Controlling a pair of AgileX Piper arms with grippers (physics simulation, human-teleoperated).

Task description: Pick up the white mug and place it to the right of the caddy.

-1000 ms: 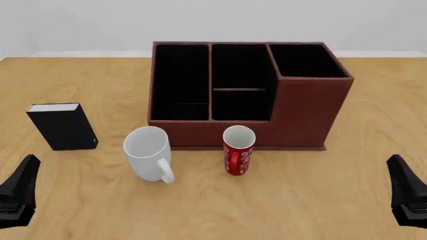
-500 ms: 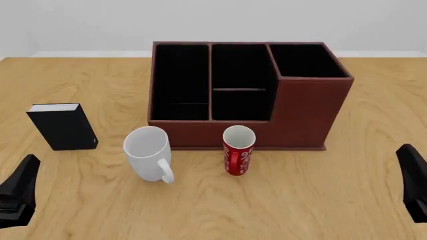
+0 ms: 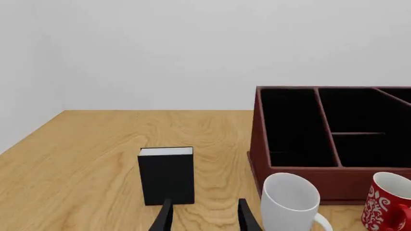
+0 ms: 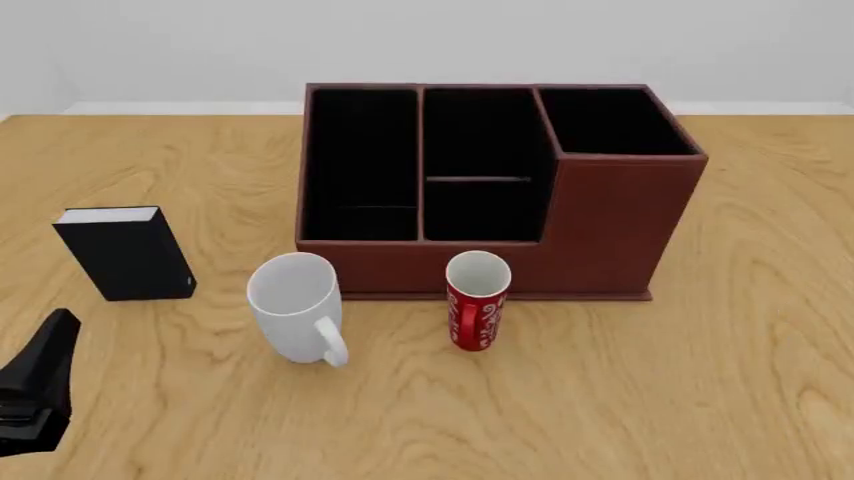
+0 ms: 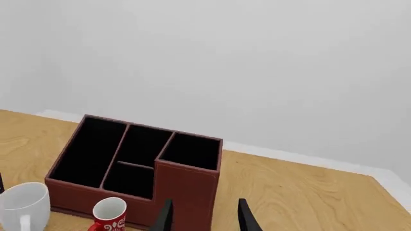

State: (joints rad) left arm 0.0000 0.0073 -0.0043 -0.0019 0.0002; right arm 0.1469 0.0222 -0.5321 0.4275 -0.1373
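Observation:
The white mug (image 4: 296,305) stands upright on the table in front of the caddy's left compartment, its handle turned toward me. It also shows in the left wrist view as the white mug (image 3: 289,202) and in the right wrist view (image 5: 24,204). The dark reddish-brown caddy (image 4: 614,225) sits just behind it, with its front wall (image 3: 308,175) and tall right section (image 5: 186,187) in the wrist views. My left gripper (image 4: 36,395) hovers at the near left, open (image 3: 205,219) and empty, well short of the mug. My right gripper (image 5: 204,216) is open and empty, raised and out of the front view.
A slim red mug (image 4: 477,300) with white swirls stands right of the white mug, close to the caddy's front. A small black book-like box (image 4: 127,252) stands upright at the left, ahead of my left gripper. Bare wooden table (image 4: 761,330) lies right of the caddy.
My right gripper has drawn back from the front view's lower right corner and left that view. The left gripper and all objects have stayed put.

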